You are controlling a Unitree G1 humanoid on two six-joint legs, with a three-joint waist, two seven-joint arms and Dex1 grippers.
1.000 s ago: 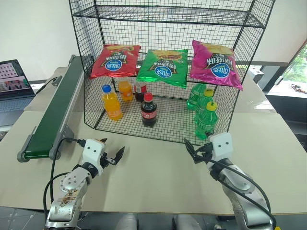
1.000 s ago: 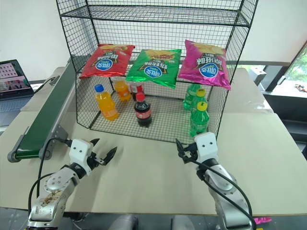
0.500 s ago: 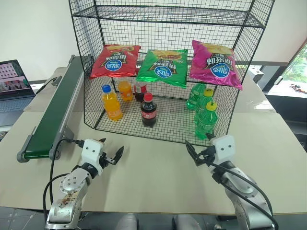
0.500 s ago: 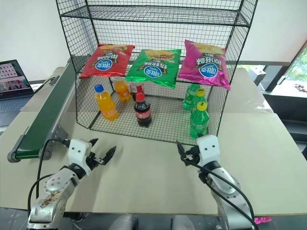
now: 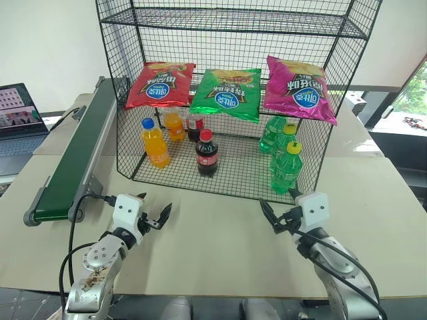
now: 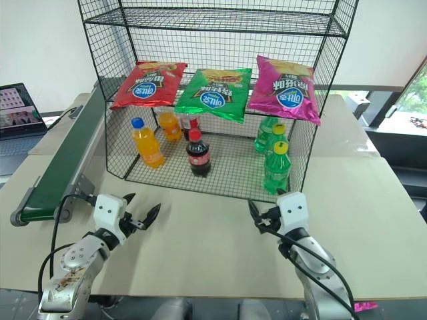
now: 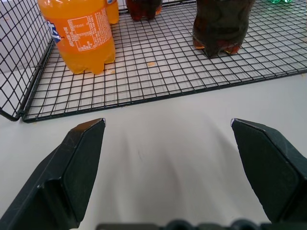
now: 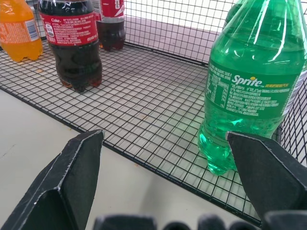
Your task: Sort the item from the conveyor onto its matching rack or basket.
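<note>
The cola bottle (image 5: pixel 207 155), dark with a red cap and label, stands upright on the bottom tier of the black wire rack (image 5: pixel 227 189); a second cola bottle (image 5: pixel 195 127) is behind it. The green-belted conveyor (image 5: pixel 77 157) runs along the rack's left side with nothing on its belt. My left gripper (image 5: pixel 155 208) hovers open over the table in front of the rack's left corner, with nothing between its fingers. My right gripper (image 5: pixel 276 215) is open and holds nothing in front of the rack's right corner. The left wrist view shows the cola bottle (image 7: pixel 223 24) beyond the open fingers.
Orange-drink bottles (image 5: pixel 155 143) stand at the bottom tier's left and green bottles (image 5: pixel 285 167) at its right, one of them close ahead of the right gripper. Three chip bags (image 5: pixel 227 93) lie on the tier above. A laptop (image 5: pixel 20 110) sits far left.
</note>
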